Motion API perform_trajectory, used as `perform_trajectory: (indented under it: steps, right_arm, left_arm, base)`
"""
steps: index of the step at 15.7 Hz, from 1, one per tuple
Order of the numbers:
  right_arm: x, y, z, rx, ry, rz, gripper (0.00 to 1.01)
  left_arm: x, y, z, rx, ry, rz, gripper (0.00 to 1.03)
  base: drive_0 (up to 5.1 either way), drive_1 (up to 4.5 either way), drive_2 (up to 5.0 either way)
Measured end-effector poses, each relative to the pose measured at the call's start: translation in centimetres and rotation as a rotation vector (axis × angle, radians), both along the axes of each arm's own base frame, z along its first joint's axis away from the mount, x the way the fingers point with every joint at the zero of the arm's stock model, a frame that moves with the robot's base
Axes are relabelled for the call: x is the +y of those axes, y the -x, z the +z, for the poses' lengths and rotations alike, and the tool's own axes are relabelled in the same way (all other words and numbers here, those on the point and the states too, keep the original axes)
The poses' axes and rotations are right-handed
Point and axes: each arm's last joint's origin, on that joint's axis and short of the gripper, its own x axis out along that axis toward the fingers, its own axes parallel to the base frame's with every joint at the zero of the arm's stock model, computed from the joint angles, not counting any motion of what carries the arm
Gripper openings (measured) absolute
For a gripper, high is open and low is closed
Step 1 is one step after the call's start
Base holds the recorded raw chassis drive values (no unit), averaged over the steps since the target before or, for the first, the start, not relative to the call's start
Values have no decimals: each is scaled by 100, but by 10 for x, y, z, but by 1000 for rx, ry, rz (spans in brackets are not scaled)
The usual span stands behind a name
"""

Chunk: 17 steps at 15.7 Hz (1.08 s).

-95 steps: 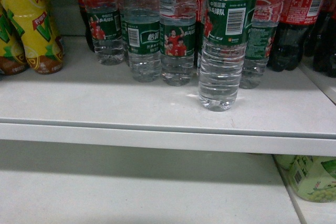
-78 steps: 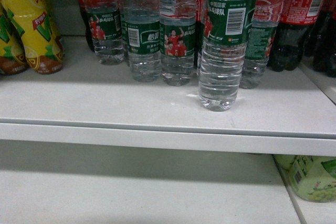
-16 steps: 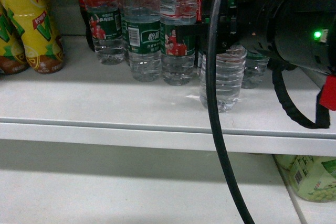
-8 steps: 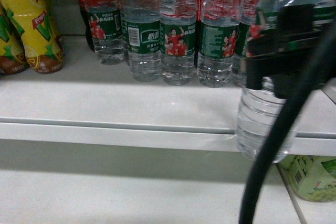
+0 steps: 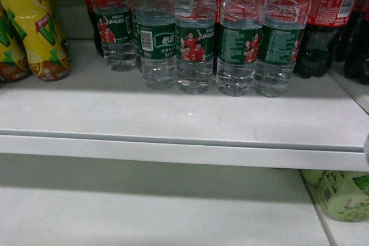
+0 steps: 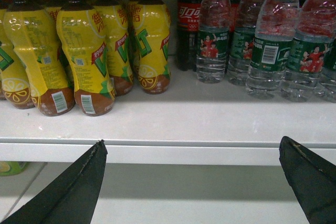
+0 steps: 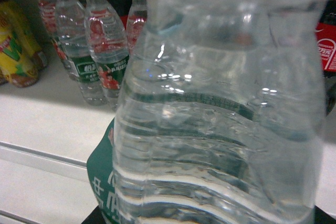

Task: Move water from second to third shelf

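A clear ribbed water bottle (image 7: 220,119) with a green label fills the right wrist view, very close to the camera. My right gripper (image 7: 206,217) is shut on it; only dark bits of the fingers show at the bottom corners. In the head view neither this bottle nor either gripper shows. Several more water bottles (image 5: 196,38) stand in a row at the back of the upper shelf (image 5: 173,119). My left gripper (image 6: 192,148) hangs open and empty in front of that shelf's front edge (image 6: 184,153), level with it.
Yellow tea bottles (image 5: 40,27) stand at the left of the upper shelf and black cola bottles (image 5: 328,21) at the right. The lower shelf (image 5: 144,205) lies beneath, with pale green bottles (image 5: 340,194) at its right end.
The right gripper closed on the front water bottle, carried it right and toward the camera, and left the head view. The spot where that bottle stood is now bare.
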Motion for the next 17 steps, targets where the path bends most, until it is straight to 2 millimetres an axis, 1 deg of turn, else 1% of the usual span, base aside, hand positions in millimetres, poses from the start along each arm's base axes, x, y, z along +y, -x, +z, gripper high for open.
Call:
perform_trajectory:
  steps: [2, 5, 6, 9, 17]
  right_arm:
    - [-12, 19, 8, -2, -56, 14, 42]
    - [-18, 43, 20, -28, -93, 42, 42]
    - [-21, 47, 23, -52, -102, 47, 42]
    - [-25, 52, 25, -53, -105, 35, 42]
    - [-35, 51, 23, -39, -101, -45, 41]
  left_arm:
    - [0, 0, 0, 0, 0, 0, 98]
    - [0, 0, 0, 0, 0, 0, 98]
    - [0, 0, 0, 0, 0, 0, 98]
    - [0, 0, 0, 0, 0, 0, 98]
    - [0, 0, 0, 0, 0, 0, 98]
  base:
    - [0, 0, 0]
    - [0, 0, 0]
    - [0, 0, 0]
    - [0, 0, 0]
    - [0, 0, 0]
